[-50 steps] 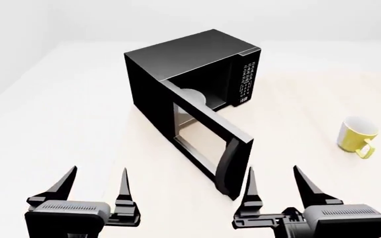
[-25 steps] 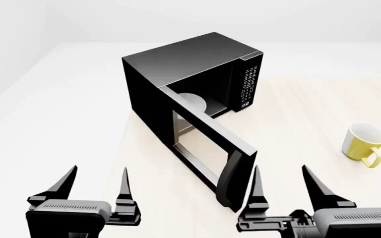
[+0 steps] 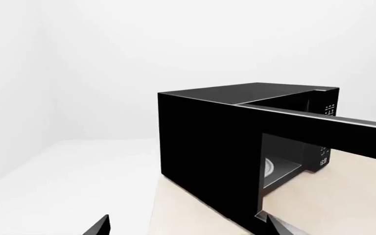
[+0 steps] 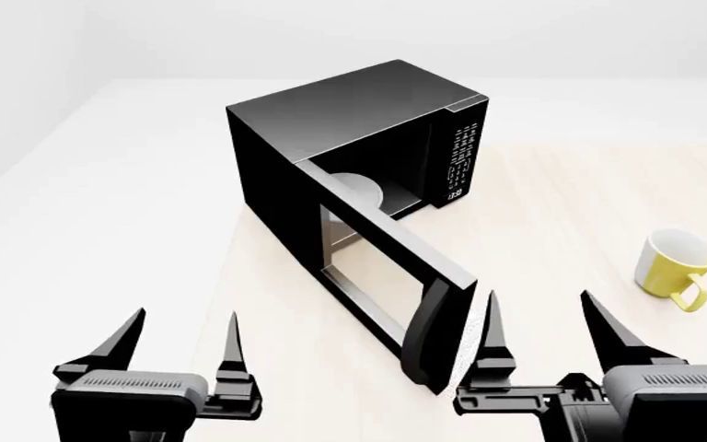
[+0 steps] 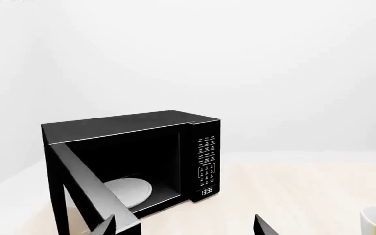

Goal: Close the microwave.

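Both pairs of black pointed fingers stand spread wide with nothing between them: the left gripper (image 4: 179,343) hangs low over the pale tabletop (image 4: 550,212) well to the left of the door, and the right gripper (image 4: 548,324) sits just beside the door's free edge, toward its inner side, not touching it as far as the head view shows. The large glossy black microwave (image 4: 329,120) stands on the far middle of the table, turned at an angle, its white-button keypad panel (image 4: 462,152) toward the right. Its windowed door (image 4: 372,262) is swung fully out toward the robot, the curved black handle (image 4: 425,333) at the near end. Inside, the white round plate (image 5: 128,190) lies on the cavity floor. Off to the right, well apart from all this, a small yellow mug (image 4: 674,263) stands on the table. The step in hand looks like the approach: the right gripper off the door's free end, toward its inner side, before any push. The next move calls for bringing a finger against the outer face near the handle, then sweeping rightward and away along the door's arc until it shuts; the mug seems clear of that path.
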Controlling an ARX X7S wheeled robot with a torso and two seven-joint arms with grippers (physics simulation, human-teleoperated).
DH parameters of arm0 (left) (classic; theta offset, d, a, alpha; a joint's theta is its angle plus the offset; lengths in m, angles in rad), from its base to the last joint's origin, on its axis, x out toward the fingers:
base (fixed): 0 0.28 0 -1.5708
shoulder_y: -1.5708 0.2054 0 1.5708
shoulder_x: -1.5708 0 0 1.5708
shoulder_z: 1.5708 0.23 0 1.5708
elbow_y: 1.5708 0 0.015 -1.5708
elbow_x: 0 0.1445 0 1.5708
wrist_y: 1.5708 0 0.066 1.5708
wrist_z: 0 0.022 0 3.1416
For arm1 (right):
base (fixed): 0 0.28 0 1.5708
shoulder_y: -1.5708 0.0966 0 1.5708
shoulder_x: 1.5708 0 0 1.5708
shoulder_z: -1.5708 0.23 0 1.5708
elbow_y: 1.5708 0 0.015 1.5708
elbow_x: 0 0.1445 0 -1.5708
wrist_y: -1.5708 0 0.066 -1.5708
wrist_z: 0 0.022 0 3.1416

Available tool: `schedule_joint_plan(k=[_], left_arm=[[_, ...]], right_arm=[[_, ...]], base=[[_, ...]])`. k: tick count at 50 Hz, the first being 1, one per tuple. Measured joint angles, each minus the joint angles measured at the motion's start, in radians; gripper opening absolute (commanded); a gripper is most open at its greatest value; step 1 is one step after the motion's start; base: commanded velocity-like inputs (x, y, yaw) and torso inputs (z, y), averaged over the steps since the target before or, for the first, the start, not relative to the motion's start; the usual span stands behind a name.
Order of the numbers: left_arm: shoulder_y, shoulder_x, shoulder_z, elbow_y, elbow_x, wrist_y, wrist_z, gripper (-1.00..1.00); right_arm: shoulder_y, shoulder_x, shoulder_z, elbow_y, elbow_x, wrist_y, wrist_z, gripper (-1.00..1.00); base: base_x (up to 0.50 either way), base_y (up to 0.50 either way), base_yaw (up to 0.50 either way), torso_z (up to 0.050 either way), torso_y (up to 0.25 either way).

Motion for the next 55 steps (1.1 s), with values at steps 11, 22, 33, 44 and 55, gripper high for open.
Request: schedule_joint_plan(k=[11, 22, 33, 44, 55], left_arm=[[0.004, -0.005, 0.002, 0.001, -0.002, 0.004, -0.003, 1.0], [0.004, -0.01, 0.003, 0.007, -0.005, 0.003, -0.009, 1.0], [0.002, -0.011, 0.008, 0.009, -0.006, 0.001, -0.014, 1.0], [-0.003, -0.015, 0.012, 0.004, -0.006, 0.002, -0.018, 1.0], [-0.003, -0.019, 0.01, 0.002, -0.011, 0.004, -0.021, 1.0]], right_arm=[[0.028, 0.021, 0.024, -0.021, 0.038, 0.023, 0.004, 1.0], [0.062, 0.037, 0.04, -0.033, 0.065, 0.051, 0.021, 1.0], [0.073, 0.052, 0.044, -0.042, 0.076, 0.054, 0.033, 1.0], [0.075, 0.06, 0.043, -0.047, 0.088, 0.047, 0.044, 1.0], [0.093, 0.072, 0.036, -0.069, 0.109, 0.065, 0.065, 1.0]], base=[[0.45, 0.0, 0.0, 0.0, 0.0], [0.36, 0.0, 0.0, 0.0, 0.0], [0.0, 0.38, 0.0, 0.0, 0.0], [0.0, 0.07, 0.0, 0.0, 0.0], [0.0, 0.0, 0.0, 0.0, 0.0]])
